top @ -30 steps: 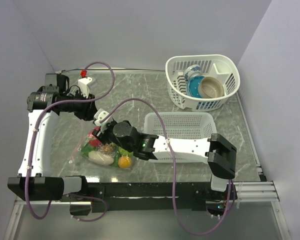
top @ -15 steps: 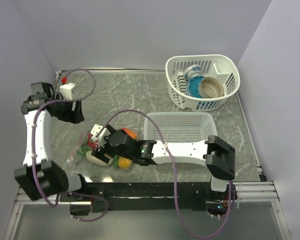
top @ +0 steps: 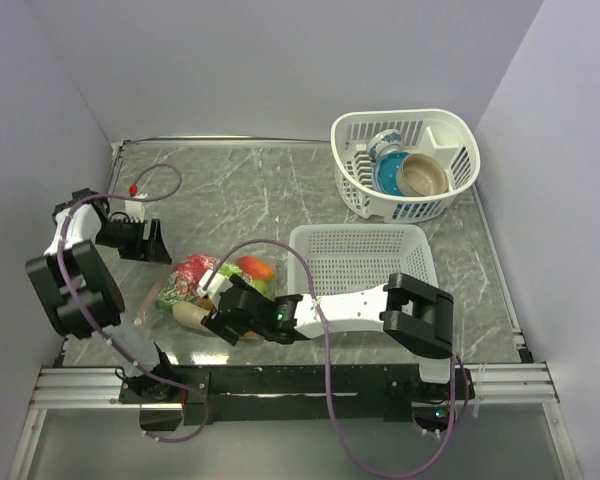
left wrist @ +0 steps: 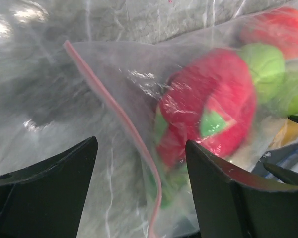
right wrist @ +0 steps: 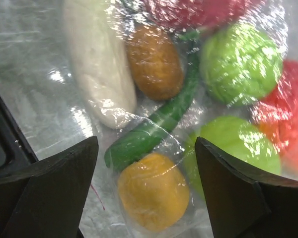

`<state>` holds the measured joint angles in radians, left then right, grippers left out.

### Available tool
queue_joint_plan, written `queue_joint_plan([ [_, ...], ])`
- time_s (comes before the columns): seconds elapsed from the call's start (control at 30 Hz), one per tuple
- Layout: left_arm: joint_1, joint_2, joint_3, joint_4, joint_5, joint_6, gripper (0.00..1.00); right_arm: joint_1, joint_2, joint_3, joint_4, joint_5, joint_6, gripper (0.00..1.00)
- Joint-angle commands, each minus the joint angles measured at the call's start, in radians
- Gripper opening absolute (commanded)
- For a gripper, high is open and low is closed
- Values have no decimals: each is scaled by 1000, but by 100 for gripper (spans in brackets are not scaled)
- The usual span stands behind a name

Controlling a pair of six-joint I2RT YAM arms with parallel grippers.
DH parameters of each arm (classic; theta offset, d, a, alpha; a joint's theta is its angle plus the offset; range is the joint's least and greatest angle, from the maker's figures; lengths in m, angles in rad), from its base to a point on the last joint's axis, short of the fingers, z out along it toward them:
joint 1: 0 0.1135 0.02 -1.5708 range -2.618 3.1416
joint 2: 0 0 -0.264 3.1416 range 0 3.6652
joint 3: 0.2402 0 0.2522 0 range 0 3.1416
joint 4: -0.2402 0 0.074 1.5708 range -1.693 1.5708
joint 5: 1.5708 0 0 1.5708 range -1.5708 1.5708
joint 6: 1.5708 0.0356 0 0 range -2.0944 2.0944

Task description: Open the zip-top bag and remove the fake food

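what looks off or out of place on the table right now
Nothing stands out. The zip-top bag lies crumpled on the table, with the fake food under its plastic as far as the views show; nothing has spilled. The cup and bowl sit inside the round basket.

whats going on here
Two robot arms are working on a clear soft plastic zip-top bag lying on the grey marbled table. The left end effector is open, facing the bag's pinkish-red zip strip. The right end effector is open just above the small plastic fruits and vegetables, seen through the bag's plastic.
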<state>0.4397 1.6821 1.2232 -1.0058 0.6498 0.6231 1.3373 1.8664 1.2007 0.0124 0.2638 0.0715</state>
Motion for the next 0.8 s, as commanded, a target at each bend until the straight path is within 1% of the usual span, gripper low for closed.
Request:
queue_joint_plan([
  [0.0, -1, 114, 64, -36, 109, 62, 78, 2, -4, -33, -57, 158, 123, 79],
  [0.07, -1, 174, 64, -60, 119, 101, 75, -18, 19, -21, -93, 195, 143, 74],
  [0.1, -1, 186, 58, -65, 120, 113, 74, -32, 28, -4, -106, 219, 152, 65],
  [0.17, -2, 208, 35, -83, 125, 144, 71, -90, 45, 19, -143, 221, 191, 57],
  [0.2, -4, 205, 29, -91, 135, 154, 71, -111, 46, 32, -146, 213, 204, 51],
  [0.27, -6, 189, 7, -90, 143, 165, 71, -151, 37, 34, -140, 163, 221, 47],
  [0.33, -18, 154, -2, -83, 155, 158, 67, -188, 31, 40, -127, 141, 211, 46],
  [0.37, -25, 146, -5, -83, 162, 156, 58, -190, 31, 43, -124, 146, 205, 46],
  [0.43, -59, 130, 4, -99, 195, 153, 44, -190, 34, 57, -126, 149, 192, 48],
  [0.47, -74, 126, 10, -117, 206, 153, 28, -190, 34, 62, -126, 149, 192, 51],
  [0.53, -122, 119, 25, -125, 232, 132, 12, -188, 31, 63, -123, 147, 195, 62],
  [0.57, -134, 114, 32, -126, 238, 121, 1, -185, 27, 60, -118, 153, 195, 67],
  [0.6, -145, 101, 39, -137, 246, 107, 1, -184, 25, 59, -114, 164, 198, 76],
  [0.67, -159, 87, 81, -172, 276, 102, 1, -171, 2, 48, -105, 181, 189, 82],
  [0.7, -157, 74, 103, -225, 289, 110, 1, -167, -10, 24, -76, 205, 170, 86],
  [0.73, -157, 70, 158, -266, 301, 116, 1, -159, -47, 5, -49, 216, 160, 87],
  [0.77, -157, 62, 189, -295, 315, 110, 1, -147, -68, -45, 15, 225, 146, 89],
])
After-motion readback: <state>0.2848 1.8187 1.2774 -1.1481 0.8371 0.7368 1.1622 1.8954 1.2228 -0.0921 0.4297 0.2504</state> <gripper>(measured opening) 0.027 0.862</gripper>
